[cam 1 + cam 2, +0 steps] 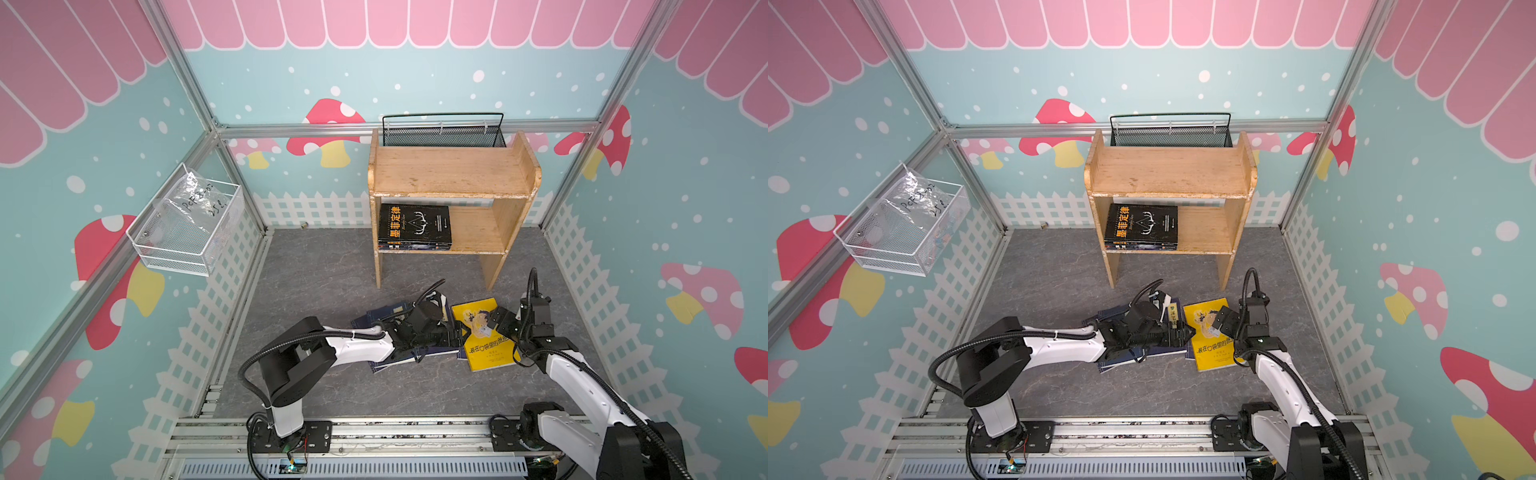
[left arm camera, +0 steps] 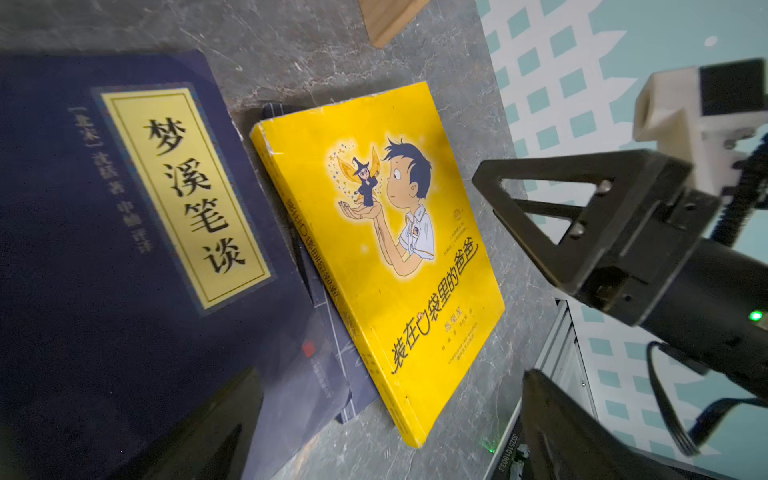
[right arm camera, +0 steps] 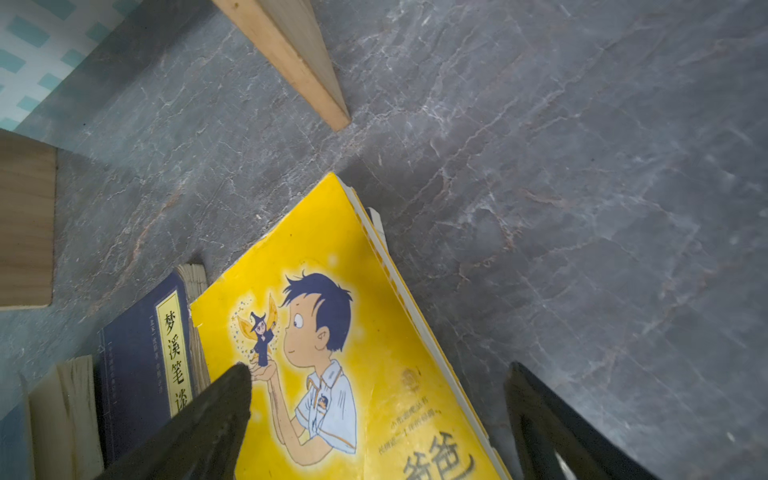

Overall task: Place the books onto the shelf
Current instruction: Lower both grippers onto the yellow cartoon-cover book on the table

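Observation:
The wooden shelf (image 1: 449, 170) (image 1: 1167, 170) stands at the back. A black antler book (image 1: 413, 226) (image 1: 1140, 224) lies on top of other books on its lower tier. On the floor in front, navy books (image 1: 374, 320) (image 2: 124, 249) (image 3: 141, 353) lie overlapped, and a yellow book (image 1: 486, 353) (image 1: 1214, 353) (image 2: 382, 257) (image 3: 374, 374) leans on their edge. My left gripper (image 1: 451, 332) (image 2: 386, 399) hovers open over the navy books, facing the yellow one. My right gripper (image 1: 496, 322) (image 3: 378, 390) is open above the yellow cover, one finger over it and one over the floor. Neither holds anything.
A black mesh basket (image 1: 442, 135) hangs behind the shelf. A white wire basket (image 1: 187, 224) with a plastic bag is fixed to the left wall. The shelf's plank legs (image 3: 299, 62) stand just beyond the books. The arms' rail (image 1: 374, 432) runs along the front.

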Available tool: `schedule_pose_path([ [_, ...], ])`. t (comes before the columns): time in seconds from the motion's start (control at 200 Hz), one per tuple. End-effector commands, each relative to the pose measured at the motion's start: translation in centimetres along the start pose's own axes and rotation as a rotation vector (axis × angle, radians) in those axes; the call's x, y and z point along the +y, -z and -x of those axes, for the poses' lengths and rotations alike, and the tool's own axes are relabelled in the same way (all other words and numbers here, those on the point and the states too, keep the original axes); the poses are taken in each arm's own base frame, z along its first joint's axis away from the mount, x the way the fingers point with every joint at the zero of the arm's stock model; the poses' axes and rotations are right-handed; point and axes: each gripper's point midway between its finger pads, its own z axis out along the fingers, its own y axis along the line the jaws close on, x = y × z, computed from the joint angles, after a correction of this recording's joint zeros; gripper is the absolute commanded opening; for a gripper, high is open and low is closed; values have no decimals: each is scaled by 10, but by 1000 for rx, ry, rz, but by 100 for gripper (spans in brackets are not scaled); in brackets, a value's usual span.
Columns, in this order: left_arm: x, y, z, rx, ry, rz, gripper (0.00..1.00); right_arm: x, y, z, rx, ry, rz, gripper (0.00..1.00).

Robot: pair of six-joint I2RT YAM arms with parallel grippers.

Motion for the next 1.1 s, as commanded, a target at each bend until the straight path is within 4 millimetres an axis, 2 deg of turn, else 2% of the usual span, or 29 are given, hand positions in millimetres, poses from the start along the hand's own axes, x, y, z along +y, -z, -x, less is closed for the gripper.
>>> schedule_pose_path([
  [0.0,-14,-13,7,-11,26,-48,98,15,-8,-4,22,68,95,95],
  [0.125,-12,-29,6,-4,73,-55,99,19,-16,-15,68,85,134,94],
  [0.35,4,-57,0,26,120,3,98,28,-23,-27,117,87,201,89],
  [0.465,4,-67,-1,34,141,-13,98,36,-21,-30,126,91,254,84],
  [0.555,-5,-68,1,31,150,-56,97,37,-19,-33,127,87,269,83],
  [0.715,-31,-59,12,5,156,-195,95,44,-20,-41,140,74,331,82],
  [0.871,-56,-27,42,-104,200,-382,92,46,-26,-53,183,32,365,78],
  [0.966,-59,-10,55,-148,242,-463,91,50,-26,-52,183,24,390,77],
  [1.096,-60,1,62,-166,296,-530,87,56,-22,-44,158,32,412,77],
])
